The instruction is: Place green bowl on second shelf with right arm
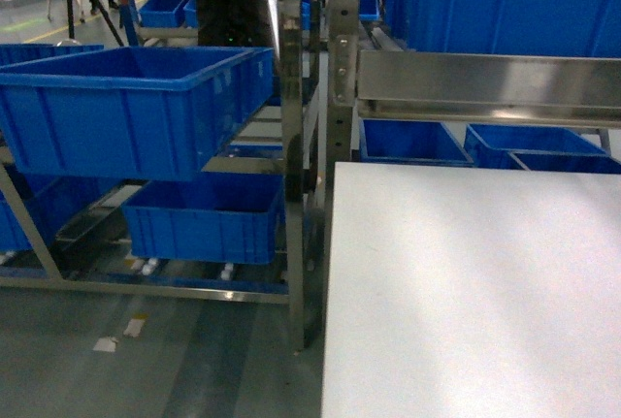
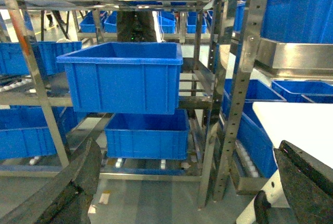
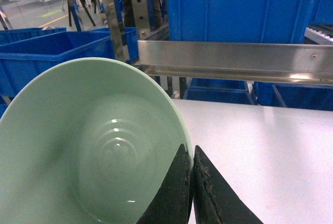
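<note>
Bowl: green bowl (image 3: 88,146) is filling the lower left of the right wrist view, tilted so its inside is facing the camera.
Right gripper (image 3: 191,182): its dark fingers (image 3: 174,193) are pinching the bowl's rim, clamped on it.
Bench: white bench (image 3: 260,151) is lying under and beyond the bowl.
Shelf: second shelf (image 3: 234,60) is showing its steel front rail beyond the bench, a blue bin (image 3: 239,8) sitting on it.
Left gripper (image 2: 182,182): its fingers (image 2: 78,182) are standing wide apart, holding nothing.
</note>
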You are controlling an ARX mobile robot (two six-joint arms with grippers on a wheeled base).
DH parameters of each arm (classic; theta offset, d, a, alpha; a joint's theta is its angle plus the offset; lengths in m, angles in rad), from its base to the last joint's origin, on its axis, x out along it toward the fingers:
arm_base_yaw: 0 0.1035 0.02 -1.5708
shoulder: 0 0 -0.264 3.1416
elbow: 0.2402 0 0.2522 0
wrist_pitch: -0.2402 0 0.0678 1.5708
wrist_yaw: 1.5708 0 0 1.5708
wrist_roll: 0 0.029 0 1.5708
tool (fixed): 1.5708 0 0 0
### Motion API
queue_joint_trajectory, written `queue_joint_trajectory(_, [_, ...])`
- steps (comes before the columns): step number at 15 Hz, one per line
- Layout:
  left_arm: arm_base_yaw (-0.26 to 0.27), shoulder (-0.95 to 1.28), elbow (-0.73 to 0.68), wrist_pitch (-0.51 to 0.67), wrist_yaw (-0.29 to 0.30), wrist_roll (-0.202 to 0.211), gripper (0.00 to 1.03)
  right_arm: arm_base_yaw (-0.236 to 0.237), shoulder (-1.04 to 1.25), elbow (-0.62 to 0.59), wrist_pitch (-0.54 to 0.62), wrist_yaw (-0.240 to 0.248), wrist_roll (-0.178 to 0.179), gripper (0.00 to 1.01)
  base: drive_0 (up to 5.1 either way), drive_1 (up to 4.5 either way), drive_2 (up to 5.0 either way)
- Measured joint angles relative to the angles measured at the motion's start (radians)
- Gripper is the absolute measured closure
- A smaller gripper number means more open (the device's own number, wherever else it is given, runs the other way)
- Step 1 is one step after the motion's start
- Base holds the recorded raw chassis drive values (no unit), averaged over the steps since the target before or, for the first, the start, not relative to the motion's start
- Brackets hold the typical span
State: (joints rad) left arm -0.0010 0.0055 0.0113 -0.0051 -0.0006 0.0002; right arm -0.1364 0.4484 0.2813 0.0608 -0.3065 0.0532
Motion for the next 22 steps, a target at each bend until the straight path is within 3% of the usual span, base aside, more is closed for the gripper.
queue_joint_trajectory(22, [0.000,0.000,0.000,0.000,0.000,0.000,0.05,0.000,0.001,0.000,-0.001,0.000,0.000,0.99,-5.0,2.38,2.4])
